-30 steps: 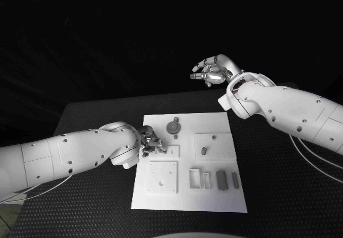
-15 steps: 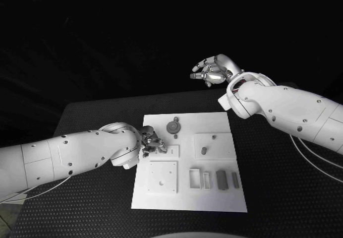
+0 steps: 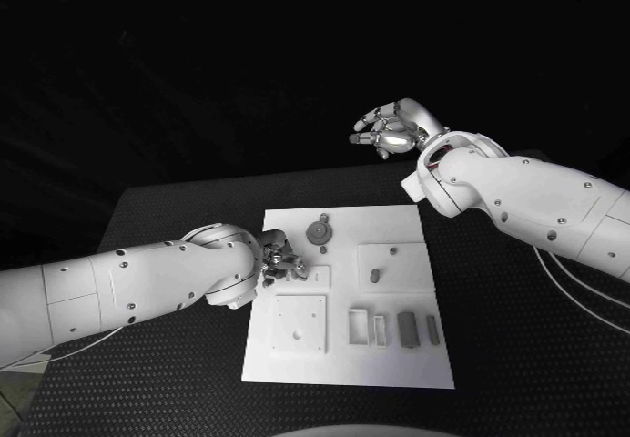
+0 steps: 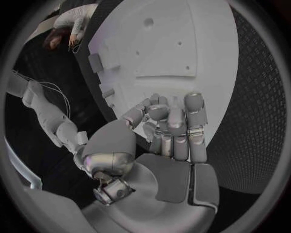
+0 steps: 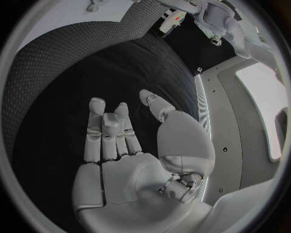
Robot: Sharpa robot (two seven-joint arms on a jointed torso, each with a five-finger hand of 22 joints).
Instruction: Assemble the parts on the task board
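Head view: my left hand (image 3: 279, 262) curls over the board (image 3: 394, 223), perhaps pinching a part; my right hand (image 3: 391, 127) hangs spread, empty; most parts (image 3: 407, 330) look unplaced.

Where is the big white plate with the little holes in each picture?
Head view: the white task board lies in the middle of the black table, with the left hand over its left edge.
Left wrist view: the board is beyond the curled fingers.
Right wrist view: a corner of it sits at the circle's rim, far from the right hand.
Shared landmark: the black textured table mat.
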